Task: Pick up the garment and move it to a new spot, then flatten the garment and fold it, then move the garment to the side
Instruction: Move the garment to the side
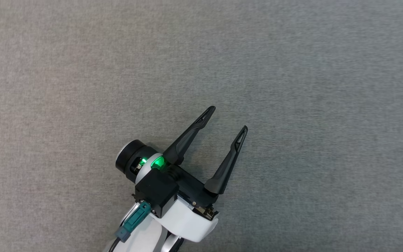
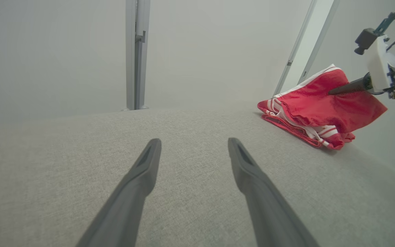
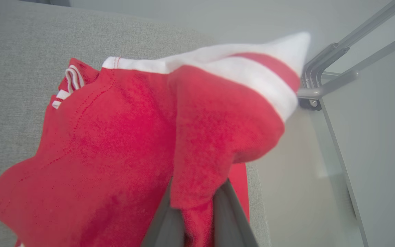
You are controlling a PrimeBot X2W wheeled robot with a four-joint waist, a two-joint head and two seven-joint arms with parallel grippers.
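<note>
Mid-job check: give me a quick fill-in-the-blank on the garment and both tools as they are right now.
1. The garment is mostly ____ with white stripes.
2. The right tool is shut on the ____.
3. The left tool is ____ and holds nothing, above the grey table.
Missing words: red, garment, open.

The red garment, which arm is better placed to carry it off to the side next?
Right, I'd say. The right gripper is shut on the garment, part of it lifted off the grey surface near its edge. The left gripper hangs open over bare surface, apart from the cloth.
</note>
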